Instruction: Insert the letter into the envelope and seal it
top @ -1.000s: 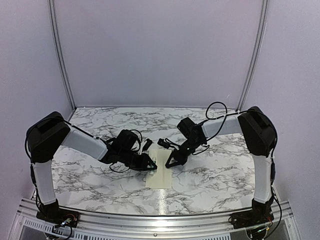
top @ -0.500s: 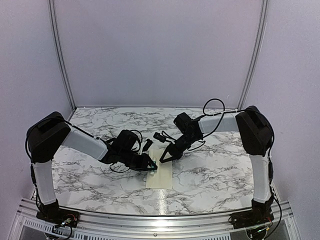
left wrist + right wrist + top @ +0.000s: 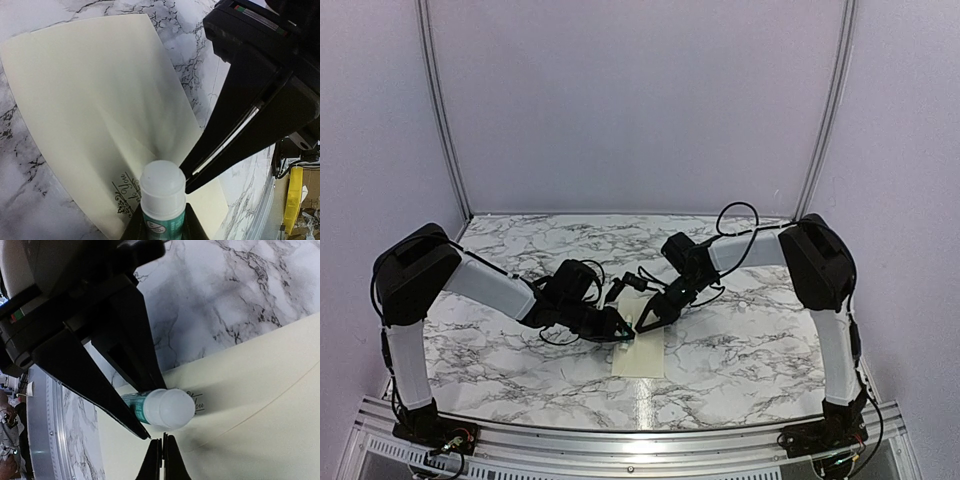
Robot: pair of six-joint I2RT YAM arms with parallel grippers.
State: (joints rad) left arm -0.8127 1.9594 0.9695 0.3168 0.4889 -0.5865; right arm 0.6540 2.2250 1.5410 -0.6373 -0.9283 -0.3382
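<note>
The cream envelope [image 3: 640,352] lies flat on the marble table between the arms, with its flap seam and a small printed script mark facing up [image 3: 95,95] [image 3: 260,385]. My left gripper [image 3: 620,331] [image 3: 161,222] is shut on a glue tube [image 3: 162,187] [image 3: 162,408] with a white cap and a green label, and holds it just above the envelope. My right gripper [image 3: 642,325] [image 3: 163,442] is shut and empty. Its tips sit right beside the tube's cap over the envelope. The letter is not in view.
The marble tabletop [image 3: 750,350] extends on both sides of the envelope. A metal rail [image 3: 640,435] runs along the near edge. Pale walls and corner posts close off the back and sides.
My right gripper has moved left and down over the envelope until its tips reached the glue tube's cap. The left gripper and the envelope have stayed put.
</note>
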